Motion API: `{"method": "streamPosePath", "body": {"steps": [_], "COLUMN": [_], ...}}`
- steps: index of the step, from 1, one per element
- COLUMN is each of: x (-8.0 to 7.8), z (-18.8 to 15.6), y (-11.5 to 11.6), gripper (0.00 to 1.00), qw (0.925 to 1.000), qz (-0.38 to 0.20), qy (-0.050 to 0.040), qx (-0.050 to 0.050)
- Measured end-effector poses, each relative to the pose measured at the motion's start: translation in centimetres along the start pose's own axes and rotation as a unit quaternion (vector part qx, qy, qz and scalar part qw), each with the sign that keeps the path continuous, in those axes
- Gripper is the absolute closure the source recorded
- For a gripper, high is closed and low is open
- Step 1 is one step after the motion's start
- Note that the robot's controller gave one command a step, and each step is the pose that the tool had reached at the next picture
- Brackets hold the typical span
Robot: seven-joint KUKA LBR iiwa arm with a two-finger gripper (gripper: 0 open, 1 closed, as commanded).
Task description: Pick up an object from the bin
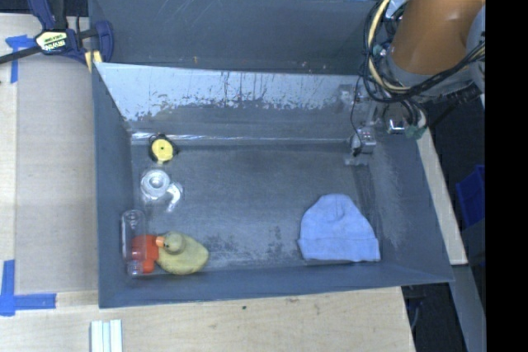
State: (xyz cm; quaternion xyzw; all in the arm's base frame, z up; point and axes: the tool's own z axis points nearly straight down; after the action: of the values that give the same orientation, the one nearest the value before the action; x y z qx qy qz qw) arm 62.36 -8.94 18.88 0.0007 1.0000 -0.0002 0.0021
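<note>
Nearest the front wall, at the left corner of the bin (247,185), a yellow duck-shaped toy (186,256) is lying with its head toward the left. It is touching a small orange piece (148,252).

- A clear tube (131,228) is lying against that orange piece, hard along the left wall, with its long axis running from near wall to far wall.
- A blue cloth cap (338,233) is sitting at the front right, near the right wall. It is dome-shaped, with its straight hem lying along the front wall and its rounded crown pointing toward the far wall. It is about as wide as it is deep, so I am seeing no clear long axis.
- A crumpled clear plastic piece (157,185) is lying farther back on the left, with a small round yellow piece (162,149) beyond it at the foot of the far wall.

The end effector (360,146) is hanging at the far right corner over bare grey floor, pointing down. It is standing apart from the cap, which is the closest thing to it. Whether it is spread or pressed together I cannot tell from where I am standing. Above it, the orange cover (437,16) and looped cables (381,29) are riding on the wrist.
</note>
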Motion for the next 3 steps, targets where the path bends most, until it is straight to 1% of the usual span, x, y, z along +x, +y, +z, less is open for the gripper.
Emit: {"method": "streamPosePath", "body": {"steps": [1,2,3], "x": [1.3,3.4,5.6], "z": [9.1,10.0,11.4], "y": [0.7,-0.1,-0.3], "gripper": [0.00,0.00,0.00], "qw": [0.9991,0.9997,0.9890], "qz": [-0.042,0.024,-0.148], "qy": [0.0015,0.0004,-0.0003], "qx": [0.000,0.000,0.000]}}
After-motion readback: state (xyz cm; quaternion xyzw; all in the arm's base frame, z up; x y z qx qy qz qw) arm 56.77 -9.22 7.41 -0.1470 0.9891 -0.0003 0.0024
